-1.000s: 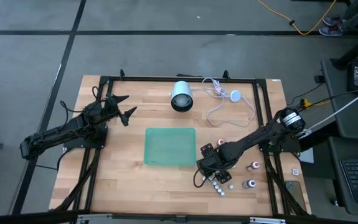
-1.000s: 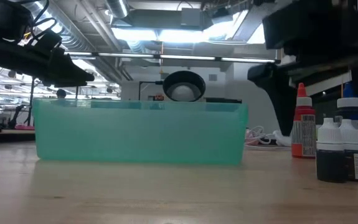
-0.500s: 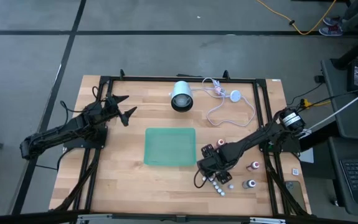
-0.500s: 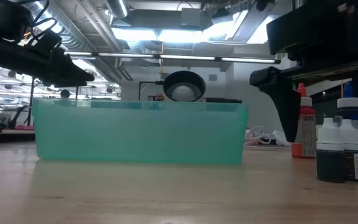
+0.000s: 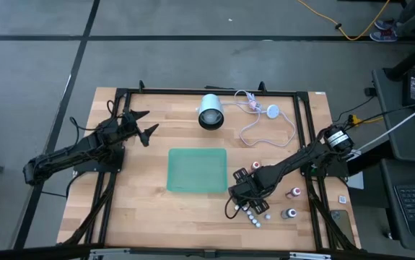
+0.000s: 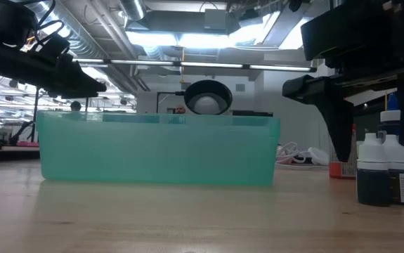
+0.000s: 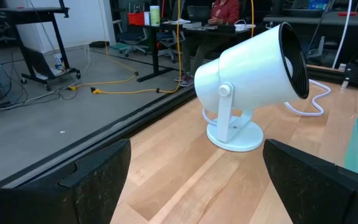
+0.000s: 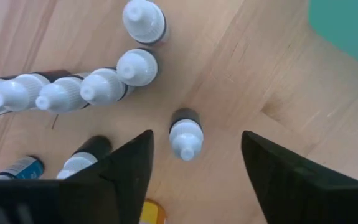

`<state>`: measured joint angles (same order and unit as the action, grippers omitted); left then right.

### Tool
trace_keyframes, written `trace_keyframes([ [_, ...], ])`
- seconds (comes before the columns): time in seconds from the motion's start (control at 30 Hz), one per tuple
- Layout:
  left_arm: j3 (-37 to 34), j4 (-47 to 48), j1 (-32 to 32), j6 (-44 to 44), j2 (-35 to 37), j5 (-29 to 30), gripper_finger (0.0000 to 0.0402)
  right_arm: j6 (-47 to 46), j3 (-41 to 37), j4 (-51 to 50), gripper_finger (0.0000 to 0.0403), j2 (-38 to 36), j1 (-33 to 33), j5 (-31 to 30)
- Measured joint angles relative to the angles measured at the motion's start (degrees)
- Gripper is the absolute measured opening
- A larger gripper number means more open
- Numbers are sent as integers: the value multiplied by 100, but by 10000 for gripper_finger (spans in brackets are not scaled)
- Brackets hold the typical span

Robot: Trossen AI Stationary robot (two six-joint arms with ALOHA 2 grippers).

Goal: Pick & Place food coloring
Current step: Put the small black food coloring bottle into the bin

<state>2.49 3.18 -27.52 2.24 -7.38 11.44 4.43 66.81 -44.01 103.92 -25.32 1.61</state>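
Observation:
The food coloring is a cluster of tiny white-capped bottles (image 8: 104,84) standing on the wooden table near its front right (image 5: 254,217). My right gripper (image 8: 196,140) points down over them and is open. Its fingers stand on either side of one dark upright bottle (image 8: 185,134) without touching it. The low view shows that gripper (image 6: 376,151) with dark bottles (image 6: 374,172) between its fingers and a red bottle (image 6: 339,169) half hidden behind one finger. My left gripper (image 5: 143,124) waits open at the far left.
A green bin (image 5: 196,170) sits mid-table, just left of the bottles. A white lamp-like device (image 5: 210,112) and a looped white cable (image 5: 265,126) lie at the far side. Further bottles stand apart at the right (image 5: 294,193) (image 5: 289,214) and beside the bin (image 5: 256,165).
My right gripper's fingers have drawn closer together around the bottles while the arm stayed where it was. In the low view one finger has slid across in front of the red bottle, and the other finger has come into view.

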Motion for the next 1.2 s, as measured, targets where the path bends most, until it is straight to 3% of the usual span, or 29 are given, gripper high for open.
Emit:
trace_keyframes([
  [0.7,1,0,1,0,0,0,361,-281,11,132,55,-14,0,323],
  [0.97,-1,0,1,0,-2,0,361,-420,272,-232,67,-151,19,303],
  [1.2,1,2,1,0,-2,0,361,-352,1011,-1026,55,-162,39,30],
])
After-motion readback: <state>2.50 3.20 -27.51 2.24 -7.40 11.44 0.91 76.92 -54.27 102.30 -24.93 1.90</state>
